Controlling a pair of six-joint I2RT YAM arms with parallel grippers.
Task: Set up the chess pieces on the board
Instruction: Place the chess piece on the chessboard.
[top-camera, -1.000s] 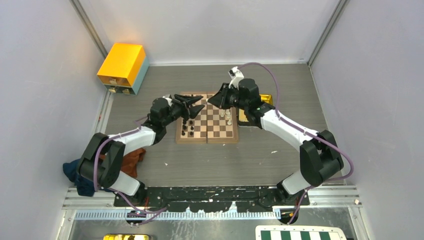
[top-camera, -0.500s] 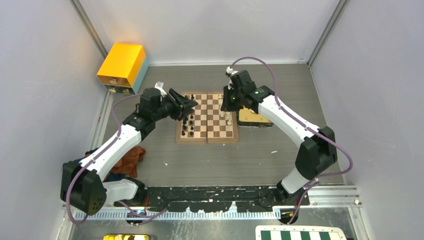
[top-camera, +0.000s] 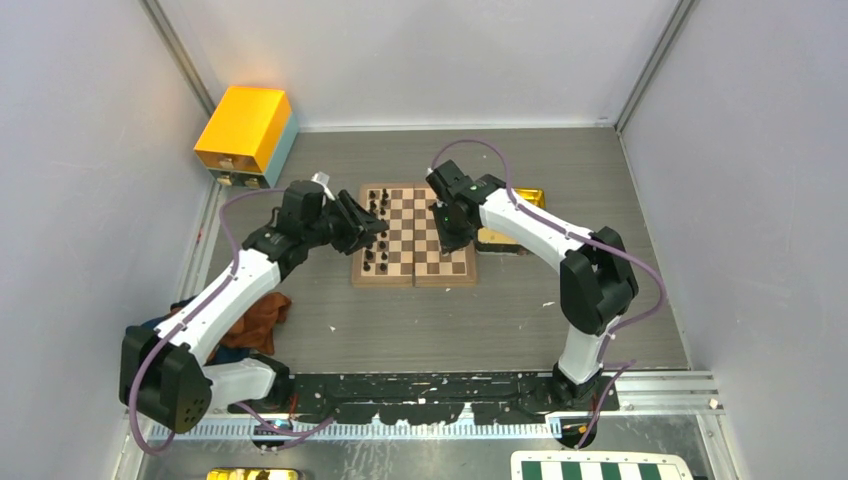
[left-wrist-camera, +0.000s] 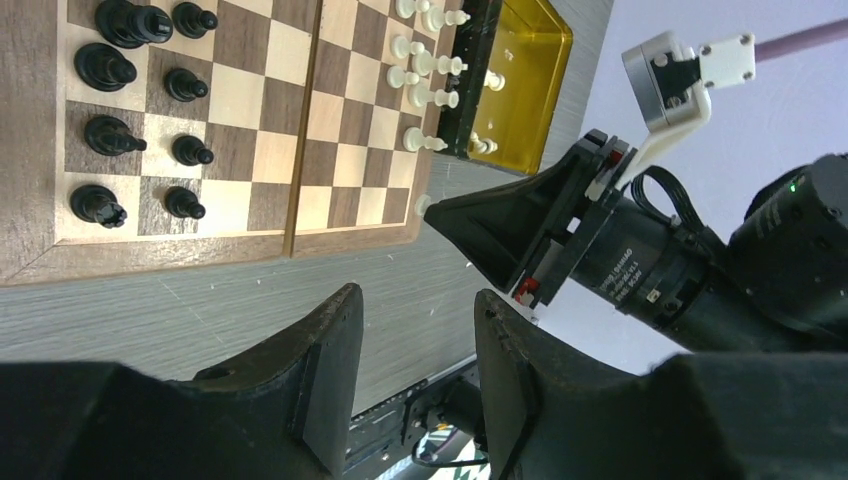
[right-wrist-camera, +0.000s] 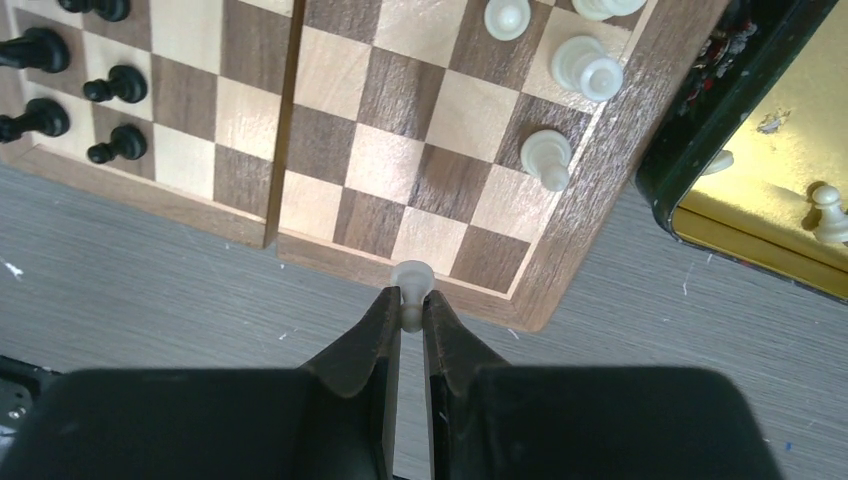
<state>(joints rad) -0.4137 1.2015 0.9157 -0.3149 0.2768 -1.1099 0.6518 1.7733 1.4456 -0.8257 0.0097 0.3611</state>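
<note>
The wooden board (top-camera: 413, 281) lies mid-table. Black pieces (top-camera: 371, 256) stand on its left side, also seen in the left wrist view (left-wrist-camera: 105, 135). White pieces (right-wrist-camera: 545, 158) stand in two columns at its right edge. My right gripper (right-wrist-camera: 411, 306) is shut on a white pawn (right-wrist-camera: 411, 283), held over the board's near frame (right-wrist-camera: 330, 258); in the top view it (top-camera: 447, 236) hovers over the board's right half. My left gripper (left-wrist-camera: 415, 335) is open and empty, above the board's left side (top-camera: 374, 228).
A gold tray (right-wrist-camera: 770, 195) with a few white pieces sits against the board's right edge. A yellow box (top-camera: 245, 135) stands back left. Rust and dark cloths (top-camera: 262, 315) lie left. A green-and-white checkered board (top-camera: 600, 468) lies at the near edge.
My right gripper has swung from the board's far right edge forward over the board's right half. My left arm has stretched out and its gripper has pulled slightly left.
</note>
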